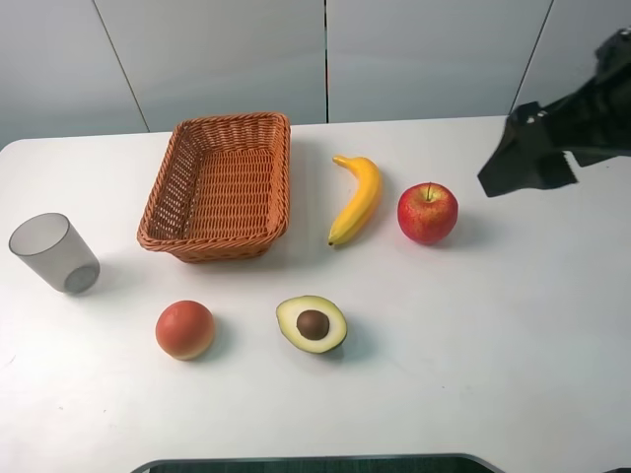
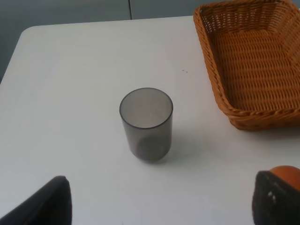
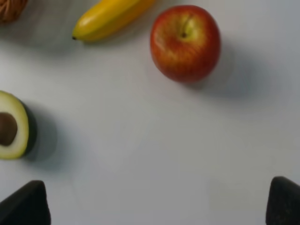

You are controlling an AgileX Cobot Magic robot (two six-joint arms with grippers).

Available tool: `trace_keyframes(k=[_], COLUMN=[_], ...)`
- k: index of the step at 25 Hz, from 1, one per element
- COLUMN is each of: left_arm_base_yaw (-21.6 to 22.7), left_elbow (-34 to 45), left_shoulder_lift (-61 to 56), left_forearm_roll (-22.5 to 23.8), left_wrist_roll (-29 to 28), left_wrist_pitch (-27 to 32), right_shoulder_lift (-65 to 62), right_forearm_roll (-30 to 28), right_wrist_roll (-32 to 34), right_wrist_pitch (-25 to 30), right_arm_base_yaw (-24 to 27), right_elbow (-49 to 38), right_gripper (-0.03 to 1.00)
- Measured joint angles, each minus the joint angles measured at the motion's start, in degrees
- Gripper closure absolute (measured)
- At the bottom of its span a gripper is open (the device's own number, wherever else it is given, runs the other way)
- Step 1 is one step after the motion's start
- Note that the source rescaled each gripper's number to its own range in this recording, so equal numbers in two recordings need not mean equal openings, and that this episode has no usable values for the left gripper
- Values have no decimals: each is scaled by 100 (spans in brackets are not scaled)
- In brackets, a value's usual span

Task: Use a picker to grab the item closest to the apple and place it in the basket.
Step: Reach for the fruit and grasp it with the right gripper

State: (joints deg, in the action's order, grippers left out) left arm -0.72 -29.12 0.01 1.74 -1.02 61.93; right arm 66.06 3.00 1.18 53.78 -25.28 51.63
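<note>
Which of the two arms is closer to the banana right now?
Right. The right gripper hangs just beyond the apple beside the banana; the left gripper is over by the cup, with the basket between.

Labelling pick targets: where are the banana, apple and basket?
banana [image 1: 357,197], exterior high view, middle of its body.
apple [image 1: 428,213], exterior high view, centre of its red skin.
basket [image 1: 212,246], exterior high view, near wall.

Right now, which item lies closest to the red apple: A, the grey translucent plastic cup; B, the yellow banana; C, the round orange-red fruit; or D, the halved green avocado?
B: the yellow banana lies just beside the red apple, nearer to it than anything else.
</note>
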Motion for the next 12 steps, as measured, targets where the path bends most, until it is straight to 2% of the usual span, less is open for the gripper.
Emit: trace_keyframes(k=[4,12], left_arm_base_yaw=[0,0], left_elbow=[0,0], left_shoulder_lift=[0,0], left_forearm_roll=[0,0], left_wrist_roll=[0,0], left_wrist_pitch=[0,0], right_shoulder_lift=[1255,3540], right_forearm_roll=[-107,-107], right_wrist_roll=[55,121], right_wrist_pitch=[-148,49], right_arm_base_yaw=[-129,-132], right_elbow=[875,2917], right_gripper=[-3,-3])
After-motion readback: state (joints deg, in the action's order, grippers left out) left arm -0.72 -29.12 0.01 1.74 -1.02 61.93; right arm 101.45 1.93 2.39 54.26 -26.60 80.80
